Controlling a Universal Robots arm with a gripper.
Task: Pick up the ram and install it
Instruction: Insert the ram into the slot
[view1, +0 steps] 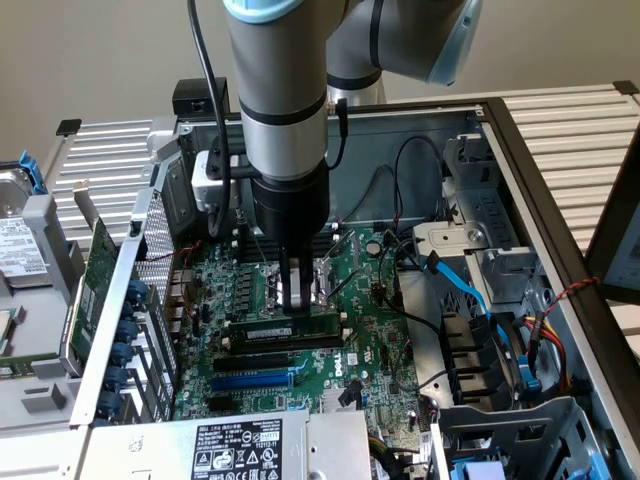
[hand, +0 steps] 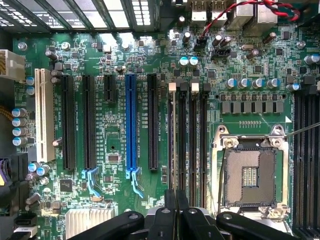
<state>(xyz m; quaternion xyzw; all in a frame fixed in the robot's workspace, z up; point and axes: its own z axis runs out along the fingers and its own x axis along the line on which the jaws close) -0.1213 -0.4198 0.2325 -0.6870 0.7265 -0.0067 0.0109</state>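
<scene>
Tool (view1: 297, 298) is straight down inside the open computer case (view1: 520, 180), fingers pinched nearly together on the top edge of the ram (view1: 285, 326). Looks like a grip, not just a push, but from here that's my read. The ram stands on edge along one of the black memory slots (view1: 280, 344) in the middle of the motherboard (view1: 365, 300), white label facing the exterior camera, just beside the empty CPU socket (hand: 248, 177). I can't tell if it's fully seated.

In the wrist view the closed fingertips (hand: 170, 212) sit in line with the slots (hand: 192, 140), which is what you want.

Seating ram is all about going straight down. I'd keep the stick square to the slot, both ends level, notch matched, and make sure the end latches are free to swing. If one end dips first it'll probably bind, and pushing harder just flexes the board.

It's cramped in there. Blue cable (view1: 465, 290) and a bunch of black wires hang on the exterior view's right, and a green expansion card (view1: 95, 290) stands at the case edge on the exterior view's left. The power supply (view1: 240, 450) is up front. The case lies on a white slatted worktop (view1: 580, 130) with a plain beige wall behind.
</scene>
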